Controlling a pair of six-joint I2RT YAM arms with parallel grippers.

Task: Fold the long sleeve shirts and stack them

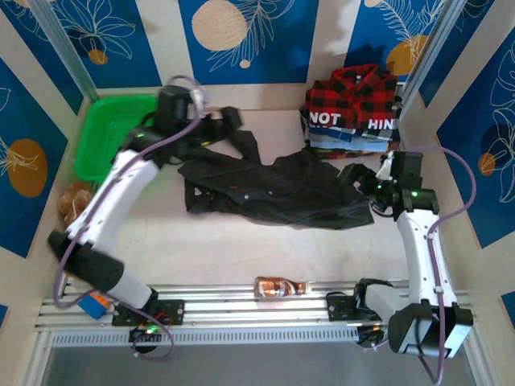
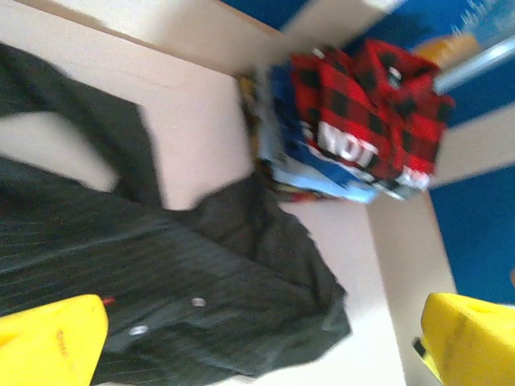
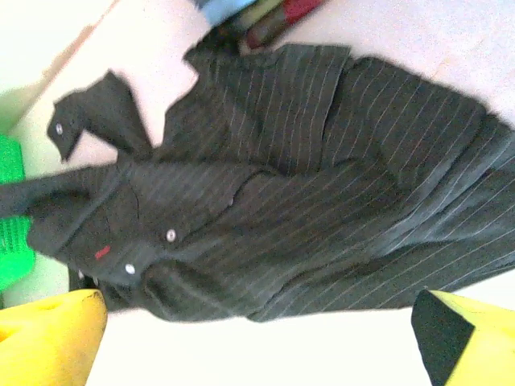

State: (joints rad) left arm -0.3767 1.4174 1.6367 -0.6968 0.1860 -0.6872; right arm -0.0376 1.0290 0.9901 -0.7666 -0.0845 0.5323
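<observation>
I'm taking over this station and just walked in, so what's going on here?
Two robot arms are working on folding long sleeve shirts. A dark striped shirt lies crumpled and unfolded in the middle of the table. The left hand is near the shirt's far left part and the right hand is at its right edge. Both are open and hold nothing. A red plaid shirt tops a pile of folded clothes in the far right corner.

A dark pinstriped shirt [image 3: 306, 177] is seen crumpled on the pale table [image 3: 451, 40], with pale buttons showing. The right gripper [image 3: 257, 346] is held clear of it, its yellow fingers [image 3: 48, 338] spread wide. What may be folded clothes [image 3: 257, 16] is glimpsed at the top edge, and a green basket [image 3: 10, 225] at the left.
</observation>
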